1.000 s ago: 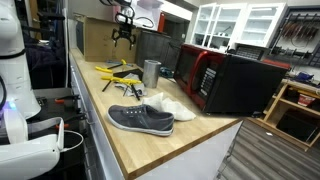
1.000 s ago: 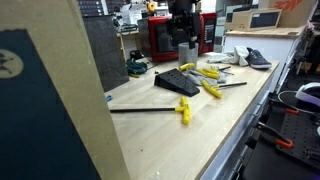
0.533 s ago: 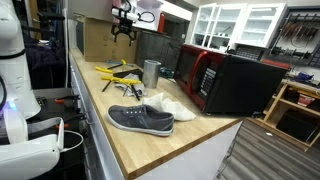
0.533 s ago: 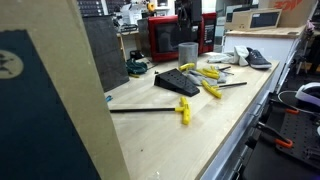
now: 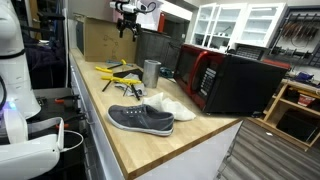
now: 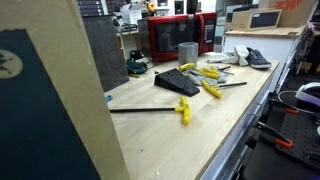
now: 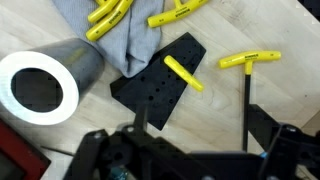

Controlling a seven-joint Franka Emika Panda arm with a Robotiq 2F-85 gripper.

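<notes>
My gripper (image 5: 125, 22) hangs high above the far end of the wooden counter (image 5: 150, 140), open and empty. It is at the top edge of the frame in an exterior view that looks along the counter. In the wrist view the gripper (image 7: 195, 125) looks down from well above a black tool holder block (image 7: 160, 82), a yellow T-handle key (image 7: 250, 60) and a metal cup (image 7: 45, 88). A grey cloth (image 7: 110, 40) with several yellow-handled tools lies beyond the block. The cup (image 5: 151, 72) and the block (image 6: 177, 82) also show in the exterior views.
A grey shoe (image 5: 140, 119) and a white cloth (image 5: 172, 105) lie nearer the counter's front. A red and black microwave (image 5: 225, 80) stands along the wall side. A long yellow T-handle tool (image 6: 184, 110) lies alone on the wood. A cardboard panel (image 6: 60, 100) blocks one side.
The gripper has risen straight up from above the metal cup and is now at the top edge of one exterior view. Nothing on the counter has moved.
</notes>
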